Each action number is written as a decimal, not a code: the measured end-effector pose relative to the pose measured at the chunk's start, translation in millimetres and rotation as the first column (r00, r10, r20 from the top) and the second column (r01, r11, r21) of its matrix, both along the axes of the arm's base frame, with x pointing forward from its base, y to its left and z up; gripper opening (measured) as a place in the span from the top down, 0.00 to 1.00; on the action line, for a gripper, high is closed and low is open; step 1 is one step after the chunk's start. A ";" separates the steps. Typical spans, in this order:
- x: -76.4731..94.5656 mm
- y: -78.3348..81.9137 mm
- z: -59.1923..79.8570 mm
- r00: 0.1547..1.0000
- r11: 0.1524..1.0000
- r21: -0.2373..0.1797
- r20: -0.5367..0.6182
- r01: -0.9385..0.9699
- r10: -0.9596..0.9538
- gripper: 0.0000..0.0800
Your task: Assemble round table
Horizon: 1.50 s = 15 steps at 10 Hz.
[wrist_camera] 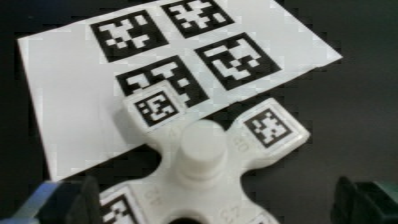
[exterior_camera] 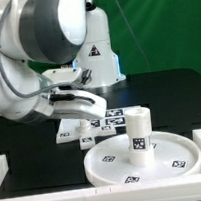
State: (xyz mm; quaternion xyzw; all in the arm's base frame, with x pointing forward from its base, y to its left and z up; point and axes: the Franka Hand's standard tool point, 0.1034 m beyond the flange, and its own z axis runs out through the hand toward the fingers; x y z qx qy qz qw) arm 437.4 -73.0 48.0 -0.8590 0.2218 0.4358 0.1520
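Exterior view: Panda arm point(exterior_camera: 37, 45) fills the view's left and top, wrist bent down over the black table point(exterior_camera: 178, 92). Green curtain point(exterior_camera: 161, 22) behind.

Round disc point(exterior_camera: 104, 168) lies flat, rim up, at the front of the table towards the exterior view's right. Small square tags show on its floor. Cylindrical leg point(exterior_camera: 139, 135) stands upright on the disc, about at its middle, with a tag on its side.

Cross-shaped base point(wrist_camera: 205, 150) lies on the table under the wrist, apart from the disc and towards the exterior view's left of it. Raised hub at its centre, and a tag on each arm that can be seen. One arm overlaps the edge of the marker board point(wrist_camera: 71, 70); three of the board's four tags show whole in the wrist view.

Gripper point(wrist_camera: 217, 192): fingers point(wrist_camera: 63, 200) spread wide, one dark tip at each side of the wrist view. Nothing is held. The tips are clear of the table. The base lies below and beyond the open jaws, with no contact seen on either side.
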 end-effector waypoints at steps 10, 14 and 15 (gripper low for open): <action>-17.7 -2.0 -16.6 0.996 1.000 0.001 -0.090 0.014 -0.014 0.19; -42.8 4.8 -28.4 0.987 0.999 -0.004 -0.157 0.037 -0.038 0.19; -46.0 5.3 -30.0 0.985 0.999 -0.007 -0.165 0.041 -0.041 0.19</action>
